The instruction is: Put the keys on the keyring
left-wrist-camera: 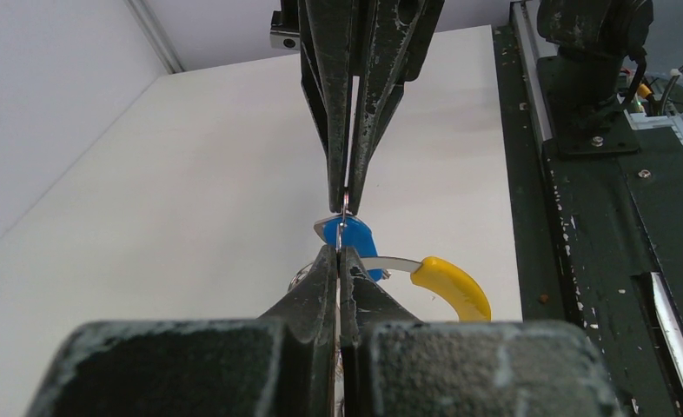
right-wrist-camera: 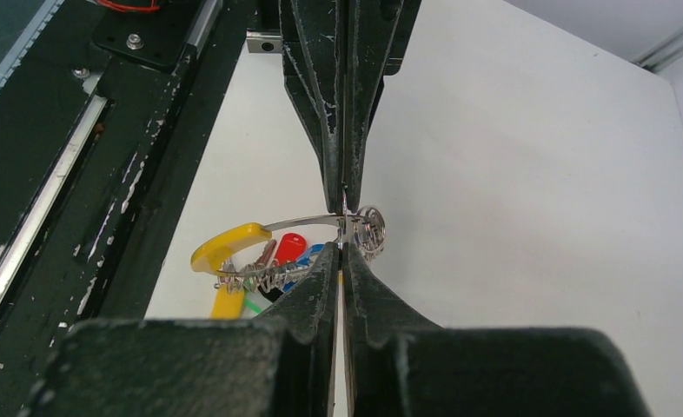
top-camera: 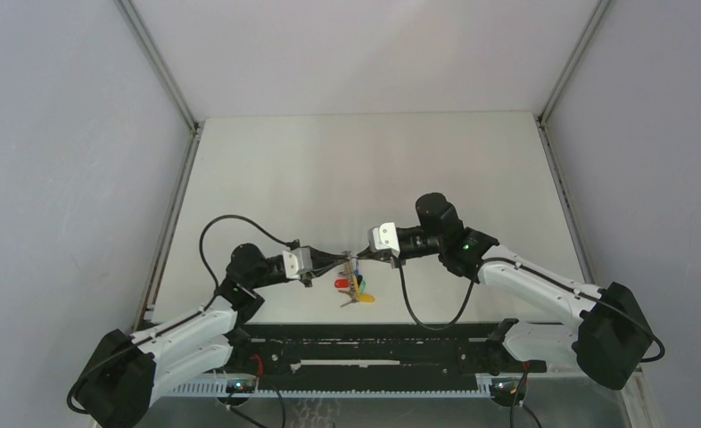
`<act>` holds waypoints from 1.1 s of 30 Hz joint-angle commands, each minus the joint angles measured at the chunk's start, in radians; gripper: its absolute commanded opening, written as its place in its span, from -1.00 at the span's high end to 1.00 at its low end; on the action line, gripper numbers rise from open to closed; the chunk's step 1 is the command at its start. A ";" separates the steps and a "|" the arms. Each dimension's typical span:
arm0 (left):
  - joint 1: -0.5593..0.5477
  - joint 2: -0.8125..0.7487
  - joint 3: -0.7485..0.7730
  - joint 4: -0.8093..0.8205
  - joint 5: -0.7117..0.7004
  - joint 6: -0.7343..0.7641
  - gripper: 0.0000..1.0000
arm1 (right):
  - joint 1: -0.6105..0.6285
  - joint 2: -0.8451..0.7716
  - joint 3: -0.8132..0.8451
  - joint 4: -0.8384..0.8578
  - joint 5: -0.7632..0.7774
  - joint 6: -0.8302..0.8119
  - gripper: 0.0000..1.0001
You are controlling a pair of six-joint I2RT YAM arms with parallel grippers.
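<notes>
Over the near edge of the table [top-camera: 374, 169], the keyring [right-wrist-camera: 312, 222] sits between my two claws, with the keys [right-wrist-camera: 290, 248] bunched under it. My left claw [left-wrist-camera: 338, 254] and right claw [right-wrist-camera: 342, 250] meet tip to tip, both pinched fully closed on its thin metal. The left wrist view shows a blue and a yellow key head [left-wrist-camera: 353, 236]. The right wrist view adds red and green heads.
</notes>
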 commanded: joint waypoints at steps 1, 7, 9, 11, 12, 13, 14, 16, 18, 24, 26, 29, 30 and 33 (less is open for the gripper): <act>0.003 0.006 0.031 0.081 0.033 -0.027 1.00 | 0.012 0.012 0.024 0.040 -0.043 0.010 1.00; 0.003 0.011 0.029 0.108 0.033 -0.039 1.00 | 0.021 0.026 0.036 0.032 -0.045 0.011 1.00; 0.002 0.012 0.027 0.115 0.033 -0.043 1.00 | 0.023 0.027 0.037 0.037 -0.044 0.015 1.00; 0.002 0.012 0.025 0.120 0.035 -0.046 1.00 | 0.023 0.029 0.038 0.044 -0.037 0.022 1.00; 0.003 0.012 0.025 0.120 0.035 -0.045 1.00 | 0.023 0.029 0.037 0.043 -0.032 0.024 1.00; 0.002 0.012 0.023 0.120 0.032 -0.046 0.99 | 0.023 0.024 0.037 0.039 -0.027 0.023 1.00; 0.002 0.010 0.021 0.120 0.028 -0.045 1.00 | 0.023 0.019 0.037 0.034 -0.024 0.023 1.00; 0.003 0.006 0.016 0.120 0.019 -0.040 1.00 | 0.026 0.003 0.037 0.014 -0.018 0.016 1.00; 0.002 -0.003 0.012 0.107 0.008 -0.029 0.99 | 0.030 -0.017 0.029 0.004 0.003 0.010 1.00; 0.003 -0.028 0.016 0.041 -0.006 0.007 1.00 | 0.029 -0.057 0.013 -0.004 0.040 0.007 1.00; 0.003 -0.034 0.014 0.037 -0.009 0.010 1.00 | 0.029 -0.061 0.012 -0.006 0.047 0.007 1.00; 0.003 -0.041 0.014 0.033 -0.008 0.011 1.00 | 0.029 -0.060 0.009 -0.002 0.055 0.008 1.00; 0.003 -0.041 0.014 0.033 -0.007 0.010 1.00 | 0.029 -0.057 0.009 -0.001 0.061 0.010 1.00; 0.003 -0.041 0.013 0.034 -0.004 0.008 1.00 | 0.028 -0.049 0.010 0.000 0.065 0.009 1.00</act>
